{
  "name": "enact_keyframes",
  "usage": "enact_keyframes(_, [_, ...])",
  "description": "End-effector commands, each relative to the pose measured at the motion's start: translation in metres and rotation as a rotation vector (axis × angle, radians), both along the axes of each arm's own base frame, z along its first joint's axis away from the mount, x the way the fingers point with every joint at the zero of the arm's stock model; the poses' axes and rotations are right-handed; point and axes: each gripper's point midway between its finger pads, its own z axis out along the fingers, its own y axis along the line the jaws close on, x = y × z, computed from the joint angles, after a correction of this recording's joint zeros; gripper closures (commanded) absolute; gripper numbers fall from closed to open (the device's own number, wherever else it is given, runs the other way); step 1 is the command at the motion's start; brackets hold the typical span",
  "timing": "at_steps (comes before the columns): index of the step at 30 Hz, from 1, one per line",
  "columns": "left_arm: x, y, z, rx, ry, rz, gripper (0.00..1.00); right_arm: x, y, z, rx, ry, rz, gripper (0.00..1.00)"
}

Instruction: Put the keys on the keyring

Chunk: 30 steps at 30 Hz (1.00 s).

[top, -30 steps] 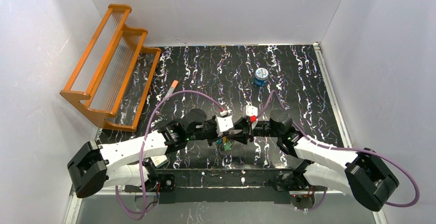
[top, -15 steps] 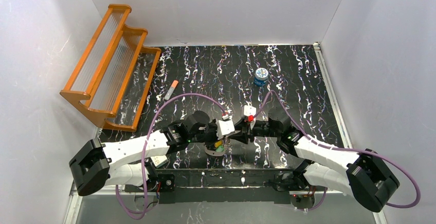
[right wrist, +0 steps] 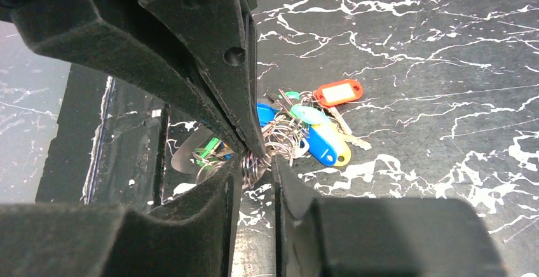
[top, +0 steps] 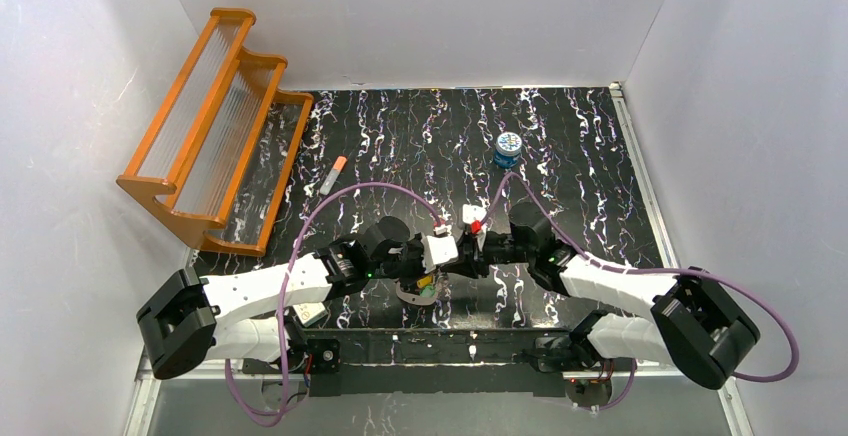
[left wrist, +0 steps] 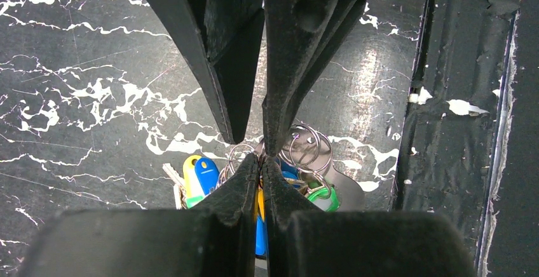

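Near front edge of table [top: 590, 156], centre: both arms meet tip to tip.
- Left gripper [left wrist: 260, 162]: fingers pressed together at the wire rings of the keys [right wrist: 321, 140]; cannot tell whether a ring is pinched.
- Right gripper [right wrist: 254, 166]: fingers narrow, a slim gap with wire rings in it.
- Keys bunched: red, blue, yellow and green heads.
- Keyring [top: 406, 296]: pale loop just beneath the fingertips.
- Blue tin [top: 508, 148]: towards the back, just right of centre, lid on, contents hidden.
- Orange rack [top: 215, 136]: far left, shelves bare.
- Orange-tipped tube [top: 333, 174]: on the table near the rack.
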Motion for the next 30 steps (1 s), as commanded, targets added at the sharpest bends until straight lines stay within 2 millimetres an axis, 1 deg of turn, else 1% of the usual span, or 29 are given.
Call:
enact_keyframes(1, [0.001,-0.005,0.011,-0.028,-0.020,-0.012,1.00,0.005,0.010,0.018,0.039,-0.026,0.027,0.71])
enact_keyframes(11, [0.000,-0.005,0.012,-0.034,-0.024,-0.012,1.00,0.008,0.011,0.007,-0.006,0.008,0.022,0.79])
enact_keyframes(13, [0.000,-0.005,0.013,-0.037,-0.026,-0.012,1.00,0.008,0.012,0.006,-0.009,0.011,0.026,0.83])
enact_keyframes(14, [0.000,-0.006,0.014,-0.040,-0.025,-0.012,1.00,0.008,0.012,0.007,-0.008,0.011,0.027,0.88])
enact_keyframes(15, [0.000,-0.006,0.014,-0.041,-0.024,-0.012,1.00,0.008,0.012,0.007,-0.007,0.010,0.029,0.95])
enact_keyframes(16, [0.000,-0.005,0.014,-0.042,-0.024,-0.011,1.00,0.007,0.013,0.008,-0.004,0.010,0.033,0.99])
enact_keyframes(19, [-0.001,-0.004,0.017,-0.055,-0.028,-0.001,1.00,0.006,0.013,0.010,0.005,0.006,0.042,0.99])
enact_keyframes(24, [0.002,0.004,0.034,-0.147,-0.071,0.055,0.80,0.002,0.012,0.025,0.089,-0.060,0.051,0.99])
enact_keyframes(28, [0.004,0.015,0.048,-0.245,-0.112,0.118,0.69,-0.006,0.008,0.038,0.178,-0.108,0.056,0.99])
enact_keyframes(30, [0.002,0.019,0.056,-0.297,-0.127,0.129,0.67,-0.010,0.007,0.044,0.216,-0.121,0.060,0.99])
